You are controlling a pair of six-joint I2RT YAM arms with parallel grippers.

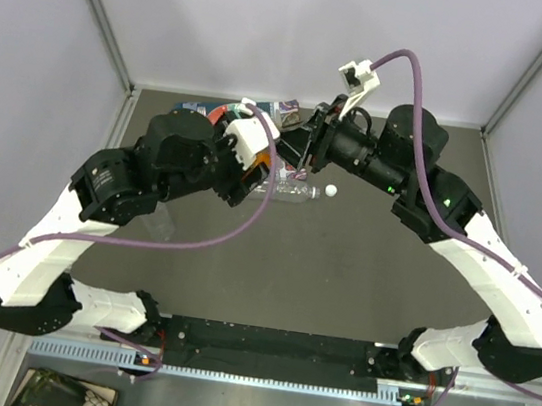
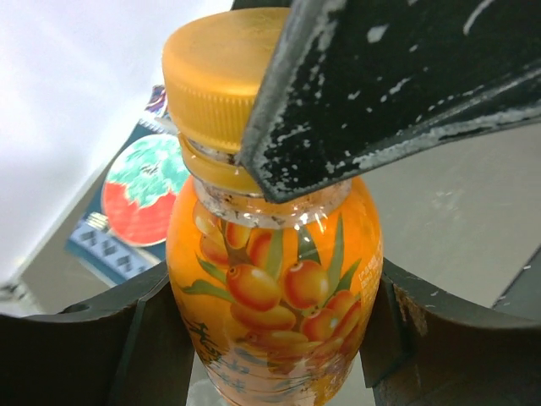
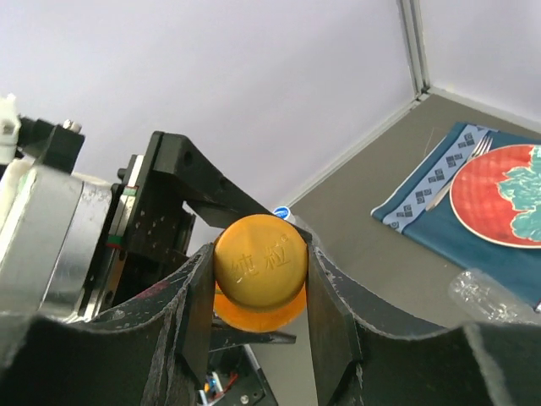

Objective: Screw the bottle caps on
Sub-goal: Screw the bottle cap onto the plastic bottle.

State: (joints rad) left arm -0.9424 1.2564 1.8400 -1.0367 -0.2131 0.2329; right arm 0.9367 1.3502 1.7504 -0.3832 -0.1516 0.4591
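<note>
The ribbed orange plastic screw cap sits on the neck of the squat orange plastic bottle. The right gripper is partly closed and pinches this cap from both sides. The left gripper stands wide and clasps the bottle's body. Behind them lies a red-and-teal patterned plate.

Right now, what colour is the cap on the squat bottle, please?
Orange-amber cap; clearest in the right wrist view.

grey table, clear bottle (lying down), white cap, blue placemat
</note>
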